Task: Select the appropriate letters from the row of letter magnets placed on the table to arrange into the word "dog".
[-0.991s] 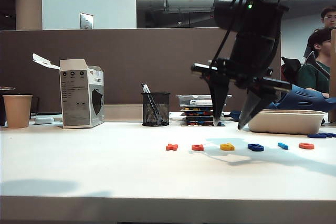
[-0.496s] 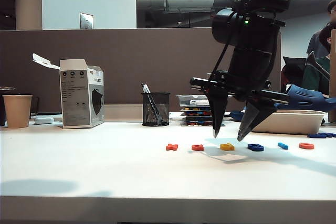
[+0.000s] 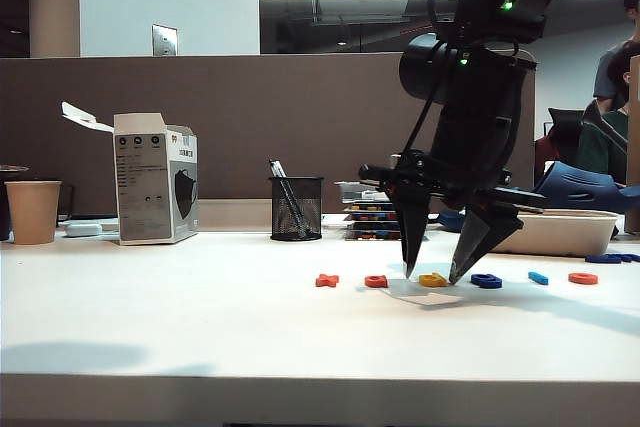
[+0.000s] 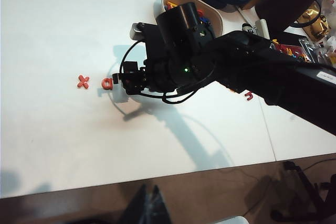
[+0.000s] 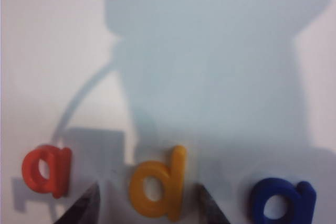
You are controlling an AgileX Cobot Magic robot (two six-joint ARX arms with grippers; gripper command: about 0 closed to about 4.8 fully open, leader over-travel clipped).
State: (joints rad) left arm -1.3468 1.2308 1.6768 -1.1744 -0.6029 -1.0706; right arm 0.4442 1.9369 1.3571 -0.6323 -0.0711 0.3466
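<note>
While the left gripper stays out of sight, the right gripper (image 3: 432,273), jaws apart, straddles the yellow d (image 5: 157,190) mid-table (image 3: 200,327); closing comes next.

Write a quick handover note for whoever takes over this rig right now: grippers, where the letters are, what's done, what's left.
Right gripper: open, tips low at the white table, straddling the yellow plastic letter d, not gripping.
Left gripper: not in view; its camera looks down on the right arm.
Letters lie in one row: red-orange cross, red-orange letter a, yellow d, dark blue looped letter, light blue bar, red ring.
Done: nothing placed yet.
Left: pick the d, ring and blue looped letter, arrange "dog".
</note>
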